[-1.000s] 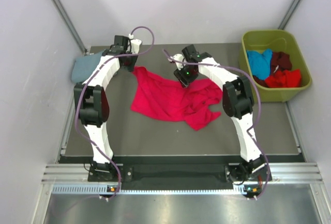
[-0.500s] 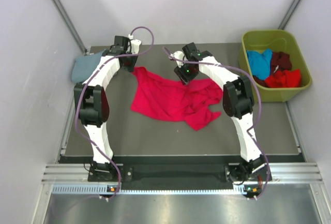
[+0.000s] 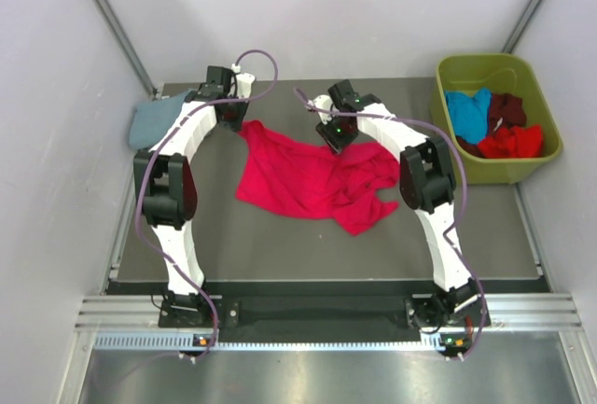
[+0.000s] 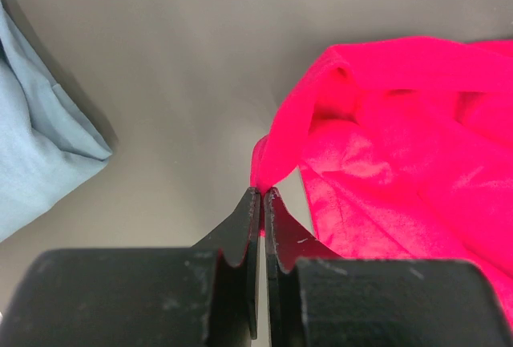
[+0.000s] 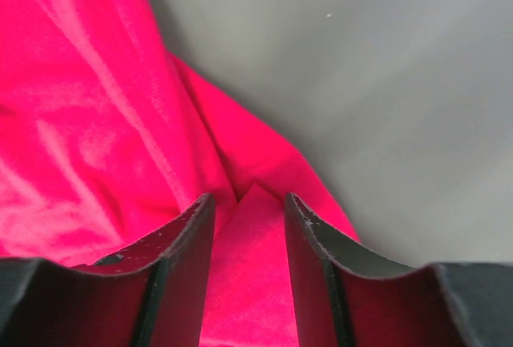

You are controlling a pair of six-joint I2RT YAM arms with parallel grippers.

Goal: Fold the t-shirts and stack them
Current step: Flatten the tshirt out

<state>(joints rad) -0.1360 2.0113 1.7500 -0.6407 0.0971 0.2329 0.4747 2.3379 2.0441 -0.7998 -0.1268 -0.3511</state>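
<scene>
The right gripper (image 5: 248, 201) has shifted only slightly, fingers parted over a soft cotton fold (nothing grasped yet), so spreading is barely beginning. The left gripper (image 4: 261, 195) pinches a corner of the crumpled crimson t-shirt (image 3: 298, 178), lying left of the olive bin (image 3: 508, 173).

No writing, label, brand, number or sign could be read in the overhead view or in either wrist view.
</scene>
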